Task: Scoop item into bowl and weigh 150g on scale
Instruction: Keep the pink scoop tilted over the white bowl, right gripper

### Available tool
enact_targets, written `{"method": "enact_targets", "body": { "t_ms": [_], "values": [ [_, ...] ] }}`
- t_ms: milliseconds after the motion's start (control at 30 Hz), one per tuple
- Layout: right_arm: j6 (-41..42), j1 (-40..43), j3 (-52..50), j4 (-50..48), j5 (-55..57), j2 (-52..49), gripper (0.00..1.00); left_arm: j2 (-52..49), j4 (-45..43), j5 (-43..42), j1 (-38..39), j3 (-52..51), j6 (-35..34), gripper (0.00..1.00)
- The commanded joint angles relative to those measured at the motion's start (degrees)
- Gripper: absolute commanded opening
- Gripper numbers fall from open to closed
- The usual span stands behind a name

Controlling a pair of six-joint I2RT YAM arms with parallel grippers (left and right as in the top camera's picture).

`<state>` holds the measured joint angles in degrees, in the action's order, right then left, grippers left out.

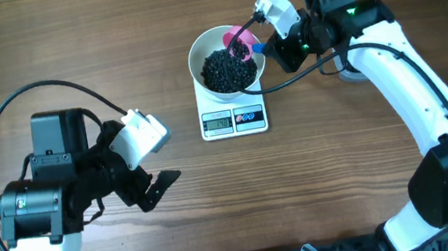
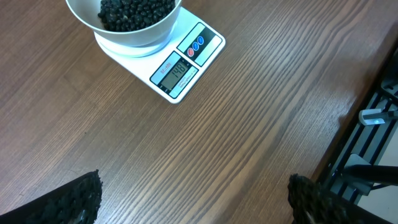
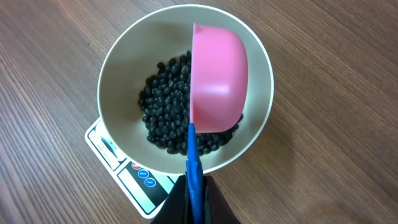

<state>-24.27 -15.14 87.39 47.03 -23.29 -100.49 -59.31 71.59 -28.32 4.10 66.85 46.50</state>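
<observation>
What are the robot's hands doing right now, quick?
Left gripper: open, holding nothing.
Right gripper: shut on the scoop, tipped over the bowl.

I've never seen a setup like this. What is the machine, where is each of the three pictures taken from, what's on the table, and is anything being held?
These are two robot arms at a wooden table, each ending in a two-finger gripper. One picture looks down from above. The other two come from cameras on the arms' wrists. On the table stands a small kitchen scale with a white bowl on it, holding black beans. The right gripper is shut on the blue handle of a pink scoop, which is tipped on its side over the bowl. The left gripper is open, holds nothing, and hangs over bare wood.
</observation>
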Motion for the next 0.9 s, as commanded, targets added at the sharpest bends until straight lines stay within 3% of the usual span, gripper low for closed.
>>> {"method": "enact_targets", "body": {
  "t_ms": [0,367,867],
  "values": [
    [2.2,-0.4,0.8,-0.8,-1.0,1.6,0.04,0.1,-0.2,-0.1,0.2,1.0,1.3,1.00],
    [0.7,-0.7,0.8,-0.6,5.1,1.6,0.04,0.1,-0.2,-0.1,0.2,1.0,1.3,1.00],
    [0.5,-0.7,0.8,-0.9,3.6,1.6,0.04,0.1,-0.2,-0.1,0.2,1.0,1.3,1.00]
  ]
}}
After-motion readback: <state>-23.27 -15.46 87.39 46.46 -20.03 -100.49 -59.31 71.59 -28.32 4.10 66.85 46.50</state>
